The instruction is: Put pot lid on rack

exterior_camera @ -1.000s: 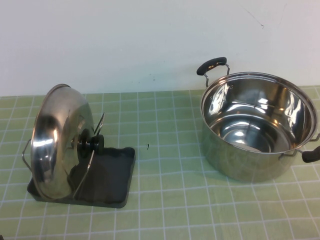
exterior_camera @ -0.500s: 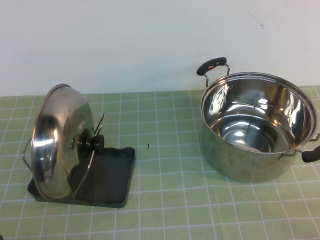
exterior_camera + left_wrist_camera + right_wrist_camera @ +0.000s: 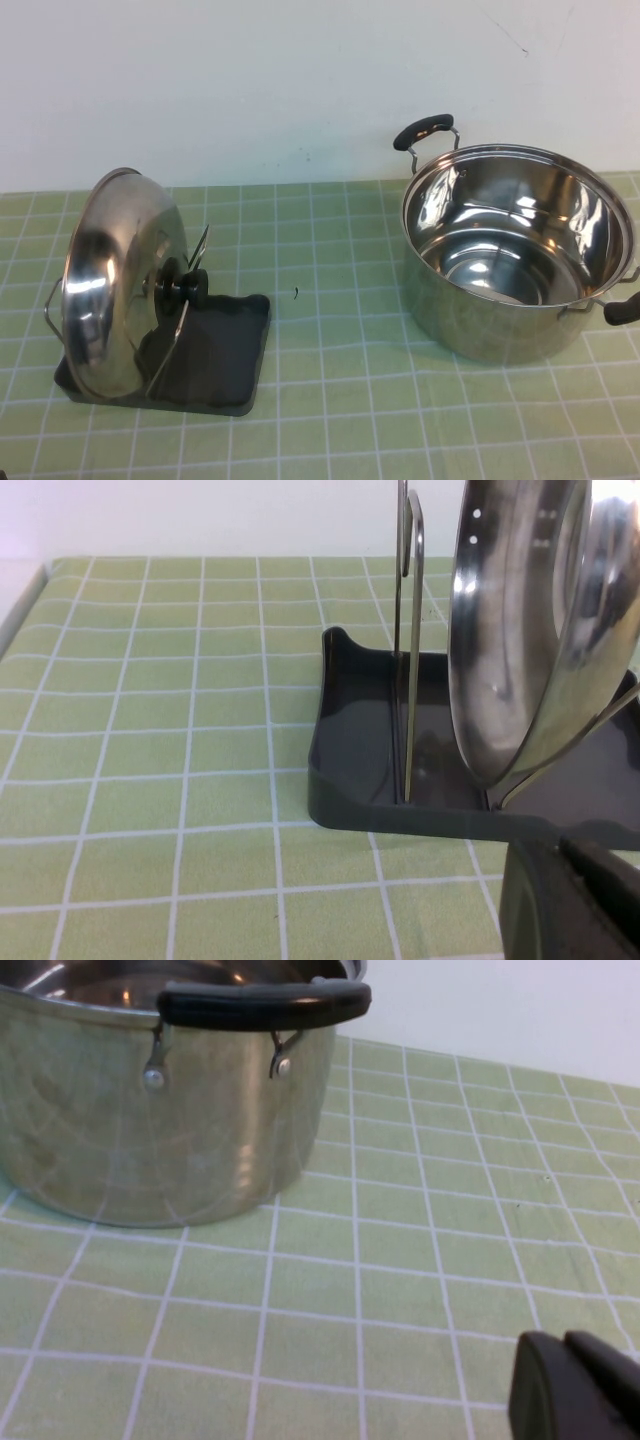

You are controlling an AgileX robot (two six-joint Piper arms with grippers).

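Nothing has moved: pot lid [image 3: 120, 280] stands in rack [image 3: 235, 360], seemingly done; left gripper [image 3: 565, 865] beside rack, right gripper [image 3: 570, 1355] near pot [image 3: 150, 1120], fingers closed, empty.

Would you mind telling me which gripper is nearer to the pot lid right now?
The left. The left gripper sits low beside the rack, where the pot lid stands on edge. The right gripper is across the table, near the pot.

Black, matte, rounded jaws
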